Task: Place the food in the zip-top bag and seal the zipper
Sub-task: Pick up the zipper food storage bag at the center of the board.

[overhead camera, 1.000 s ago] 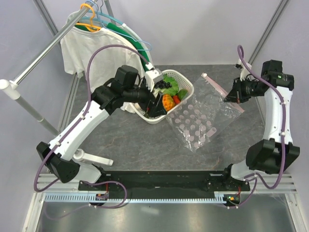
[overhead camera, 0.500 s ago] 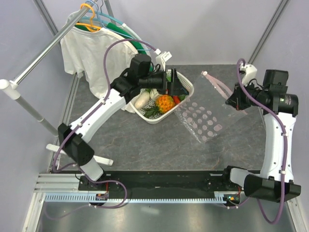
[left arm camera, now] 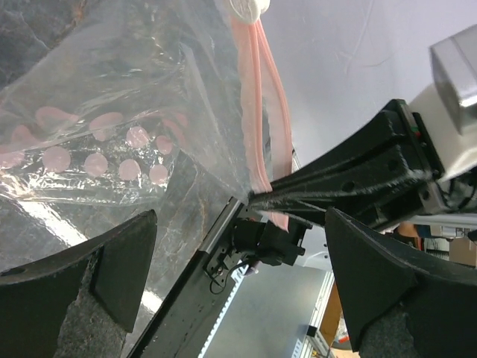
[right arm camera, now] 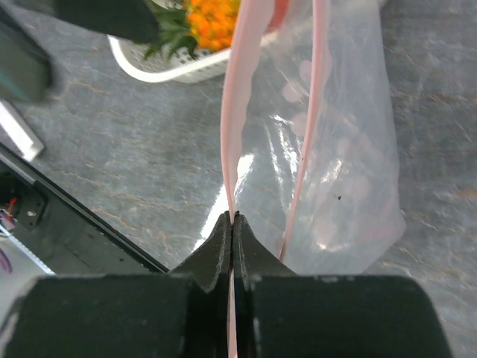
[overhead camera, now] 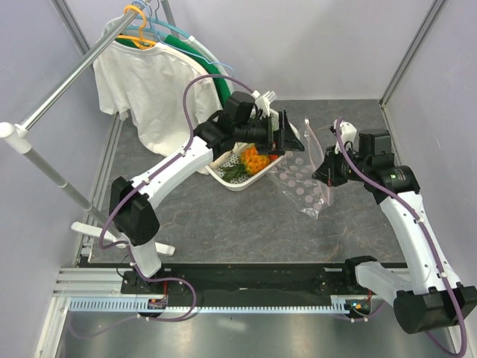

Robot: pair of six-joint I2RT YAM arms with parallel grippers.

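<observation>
Since 1 second ago the right end effector [overhead camera: 326,168] has dragged the zip-top bag [overhead camera: 300,186] toward frame centre; the left end effector [overhead camera: 289,137] has swung off the basket [overhead camera: 232,181] to meet it. The right pinches 1 lip of the zipper [right arm camera: 232,149], bag hanging limp to the table [overhead camera: 223,220]. The left gapes wide, empty. The food [overhead camera: 256,158] lies in the basket, upper centre. Light, slippery film: hold the stiffer strip.

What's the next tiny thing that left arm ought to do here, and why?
Probably ease the open, empty left gripper onto the free zipper strip and pinch it: the right gripper pinches the other strip, food waits in the basket.
</observation>
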